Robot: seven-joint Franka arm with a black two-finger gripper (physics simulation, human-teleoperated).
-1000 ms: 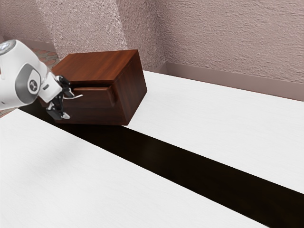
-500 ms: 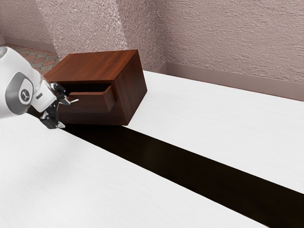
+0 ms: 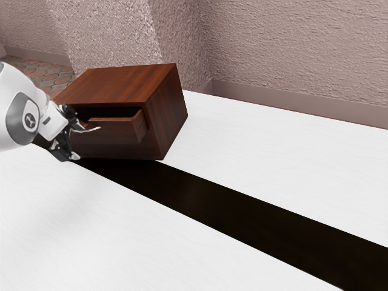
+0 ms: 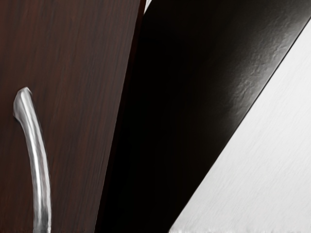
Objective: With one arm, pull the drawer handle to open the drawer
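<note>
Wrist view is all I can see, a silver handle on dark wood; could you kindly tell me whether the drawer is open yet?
Observer: Partly. The drawer stands out from the cabinet, with a dark gap above its front.
Operator: Thank you. Where is the gripper relative to the handle?
Observer: The gripper is at the handle, on the exterior view's left of the drawer front.
Operator: And where does the cabinet stand?
Observer: At the far end of the dark strip, near the textured wall.

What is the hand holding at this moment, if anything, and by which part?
Cannot be told: the hand is at the curved silver metal drawer handle, at its end on the exterior view's left.
</note>
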